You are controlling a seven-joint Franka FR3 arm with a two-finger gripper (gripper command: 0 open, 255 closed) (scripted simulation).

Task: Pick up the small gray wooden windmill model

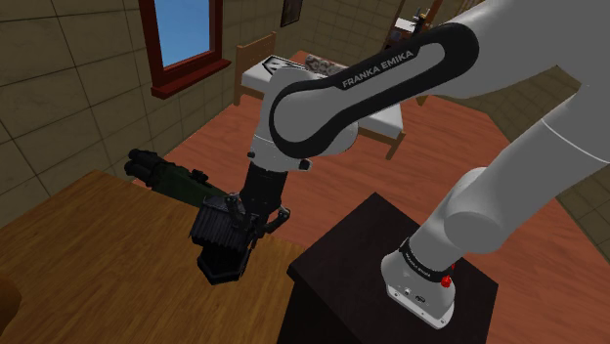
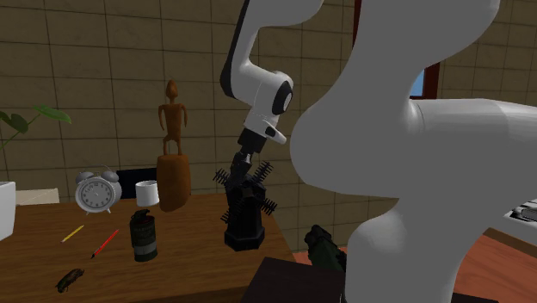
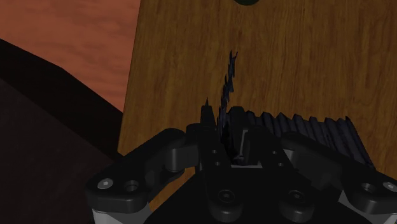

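Worktop of brown wood [image 2: 34,258] carries the small black windmill model with toothed blades [image 2: 243,225] at the lower middle of the second exterior view. It stands upright near the worktop's edge, and its base looks to rest on the wood. We see the all-black pincer [image 2: 247,168] set on the model's top. In the shoulder view the pincer [image 1: 252,225] sits against the windmill [image 1: 217,236], lower left of centre. Black on black, we cannot tell whether the pincer is spread or pinching. Left of the windmill stand a tall brown carved figure [image 2: 173,163], a white cup [image 2: 147,194], a silver alarm clock [image 2: 96,191] and a dark green canister [image 2: 144,235].
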